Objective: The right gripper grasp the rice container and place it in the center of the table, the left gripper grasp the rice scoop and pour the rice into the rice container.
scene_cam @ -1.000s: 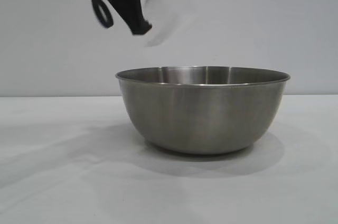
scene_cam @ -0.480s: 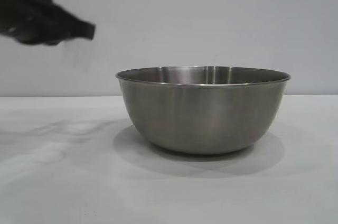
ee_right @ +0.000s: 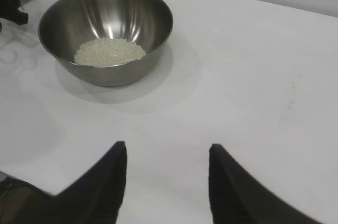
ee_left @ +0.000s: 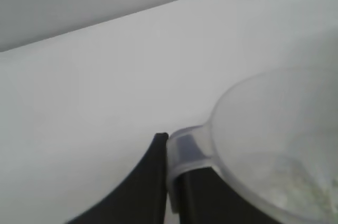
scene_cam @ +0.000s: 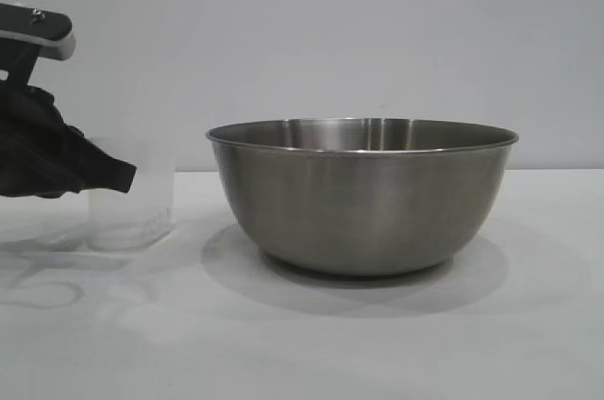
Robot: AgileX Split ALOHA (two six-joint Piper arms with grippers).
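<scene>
Rice [ee_right: 110,51] lies heaped in the rice container [scene_cam: 362,194] mid-table, so the left gripper [scene_cam: 99,174], pinching the rice scoop [scene_cam: 132,202] by its handle, holds it upright at the table [scene_cam: 528,343] beside it, while the right gripper [ee_right: 168,179] waits wide apart, holding nothing

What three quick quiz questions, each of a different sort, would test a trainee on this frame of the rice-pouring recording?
1. True or false: the rice lies in the rice container.
2. Which gripper holds the rice scoop? A) left gripper B) right gripper C) neither
3. Fill in: the rice scoop stands upright on the ______ beside the rice container.

Key
1. True: a pale heap sits in the bowl's bottom.
2. A: its fingers are closed on the scoop's side handle; the right gripper hangs open, away from the bowl.
3. table.
</scene>
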